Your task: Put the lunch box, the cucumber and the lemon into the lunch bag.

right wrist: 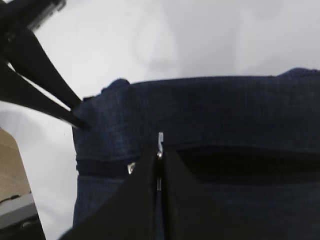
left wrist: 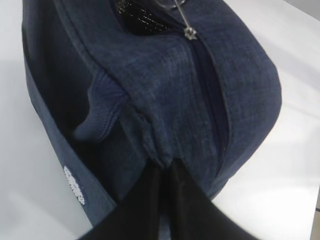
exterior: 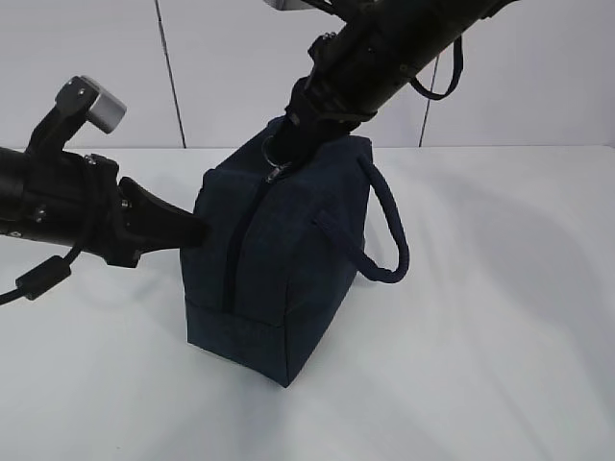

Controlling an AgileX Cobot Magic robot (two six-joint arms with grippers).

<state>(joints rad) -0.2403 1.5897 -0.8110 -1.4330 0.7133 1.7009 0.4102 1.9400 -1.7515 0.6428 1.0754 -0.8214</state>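
Note:
The dark navy lunch bag [exterior: 279, 279] stands upright on the white table. My left gripper [exterior: 199, 231] is shut on a pinch of fabric at the bag's left end [left wrist: 150, 80], the cloth bunching between its tips [left wrist: 165, 164]. My right gripper [exterior: 281, 165] comes down from above and is shut on the metal zipper pull [right wrist: 160, 140] on the bag's top [right wrist: 225, 105]. Right of the pull the zipper gapes dark; left of it the zipper is closed. The pull [left wrist: 189, 33] also shows in the left wrist view. The lunch box, cucumber and lemon are out of view.
The bag's loop handle [exterior: 389, 230] hangs off its right side. White tabletop [exterior: 500, 336] surrounds the bag, with a pale wall behind. The left gripper's black fingers [right wrist: 50, 90] cross the right wrist view's upper left.

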